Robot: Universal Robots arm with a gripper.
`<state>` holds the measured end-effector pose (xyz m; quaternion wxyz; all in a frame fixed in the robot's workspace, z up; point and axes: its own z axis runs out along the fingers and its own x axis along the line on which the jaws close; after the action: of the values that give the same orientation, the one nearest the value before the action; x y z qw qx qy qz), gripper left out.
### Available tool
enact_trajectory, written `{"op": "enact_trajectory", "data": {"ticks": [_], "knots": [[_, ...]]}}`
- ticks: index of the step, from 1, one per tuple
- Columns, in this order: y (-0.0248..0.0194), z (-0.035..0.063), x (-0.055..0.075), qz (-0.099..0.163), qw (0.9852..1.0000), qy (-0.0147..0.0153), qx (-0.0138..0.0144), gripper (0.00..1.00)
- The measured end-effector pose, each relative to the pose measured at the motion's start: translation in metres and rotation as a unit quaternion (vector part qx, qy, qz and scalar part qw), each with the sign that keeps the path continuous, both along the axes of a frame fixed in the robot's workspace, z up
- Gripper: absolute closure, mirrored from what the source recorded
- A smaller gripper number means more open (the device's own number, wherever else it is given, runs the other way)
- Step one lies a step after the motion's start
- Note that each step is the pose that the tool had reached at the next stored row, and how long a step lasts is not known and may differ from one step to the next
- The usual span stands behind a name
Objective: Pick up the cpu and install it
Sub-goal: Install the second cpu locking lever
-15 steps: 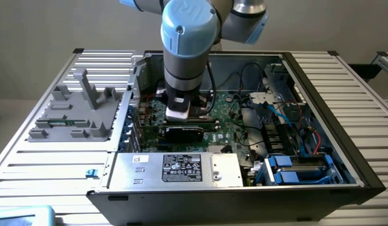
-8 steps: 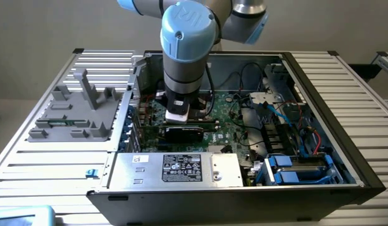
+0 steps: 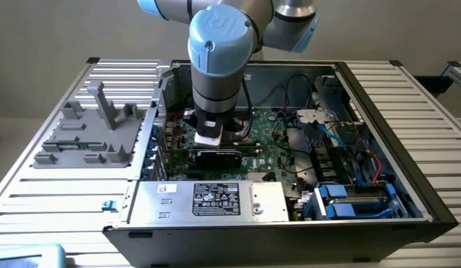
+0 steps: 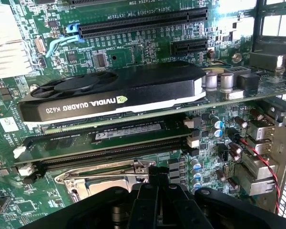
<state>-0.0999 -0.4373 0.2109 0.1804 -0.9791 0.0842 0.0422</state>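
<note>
Now fingers closed, over socket

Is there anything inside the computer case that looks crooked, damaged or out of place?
Nothing stands out. The black rectangular graphics card sits level in its slot on the green motherboard, and the long memory stick beside it lies straight. The metal-framed processor socket shows no damage. The closed black pincer is above it.

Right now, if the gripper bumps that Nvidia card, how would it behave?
The graphics card is probably stiff: rigid black shroud on a board. It stands on edge in its slot, so likely to lever rather than slide. Its exposed capacitors look fragile.
</note>
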Motion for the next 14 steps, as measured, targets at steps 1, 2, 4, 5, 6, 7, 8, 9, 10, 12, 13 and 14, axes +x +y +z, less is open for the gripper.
{"op": "enact_trajectory", "data": {"ticks": [1,2,4,5,6,7,8,9,10,12,13,14], "knots": [[0.0,-0.0005,0.0,0.0,1.0,0.0,0.0002,0.89],[0.0,-0.0012,0.0,0.0,1.0,0.0,0.0004,0.89],[0.0,-0.0032,0.0,0.0,1.0,0.0,0.0006,0.89],[0.0,-0.0042,0.0,0.0,1.0,0.0,0.0008,0.89],[0.0,-0.005,0.0,0.0,1.0,0.0,0.0009,0.89],[0.0,-0.0058,0.0,0.0,1.0,0.0,0.001,0.89],[0.0,-0.0066,0.0,0.0,1.0,0.0,0.001,0.89],[0.0,-0.0075,0.0,0.0,1.0,0.0,0.0011,0.89],[0.0,-0.0083,0.0,0.0,1.0,0.0,0.0012,0.89],[0.0,-0.0097,0.0,0.0,1.0,0.0,0.0011,0.89],[0.0,-0.0103,0.0,0.0,1.0,0.0,0.0011,0.89],[0.0,-0.0109,0.0,0.0,1.0,0.0,0.0012,0.89]]}}
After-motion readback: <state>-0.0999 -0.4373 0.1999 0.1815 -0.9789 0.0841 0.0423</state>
